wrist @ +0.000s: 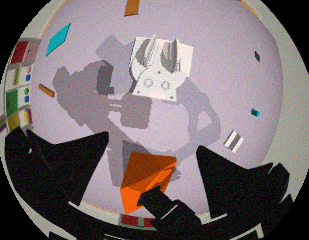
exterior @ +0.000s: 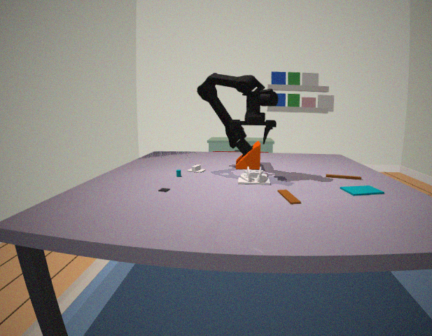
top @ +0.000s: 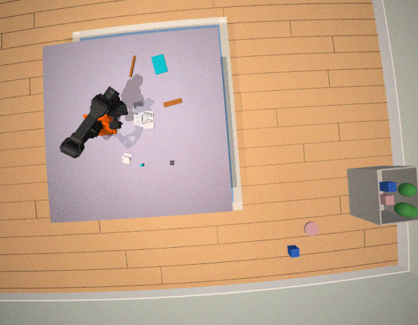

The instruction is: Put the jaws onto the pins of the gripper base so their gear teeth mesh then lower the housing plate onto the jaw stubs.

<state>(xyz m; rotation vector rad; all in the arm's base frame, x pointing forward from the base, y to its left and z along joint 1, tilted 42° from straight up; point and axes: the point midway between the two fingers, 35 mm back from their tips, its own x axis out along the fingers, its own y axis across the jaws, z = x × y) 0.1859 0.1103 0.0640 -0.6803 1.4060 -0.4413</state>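
The white gripper base (top: 151,126) (exterior: 254,183) (wrist: 186,62) lies on the table in front of the arm. Two white jaws stand up side by side on it, a left jaw (wrist: 151,51) and a right jaw (wrist: 173,55) in the wrist view. Two round stubs show at their near end; I cannot tell whether the teeth mesh. A small white plate with a raised block (top: 127,158) (exterior: 196,168) (wrist: 233,141), apparently the housing plate, lies apart on the table. My gripper (top: 119,116) (wrist: 154,144) is open and empty, high above the table and back from the base, near the orange arm mount.
An orange-brown bar (top: 173,102) (exterior: 288,197) lies beyond the base, another bar (top: 132,66) (exterior: 343,176) to its side. A cyan plate (top: 159,64) (exterior: 361,190), a small cyan cylinder (top: 141,164) (exterior: 178,173) and a dark square (top: 172,162) (exterior: 164,190) also lie on the table.
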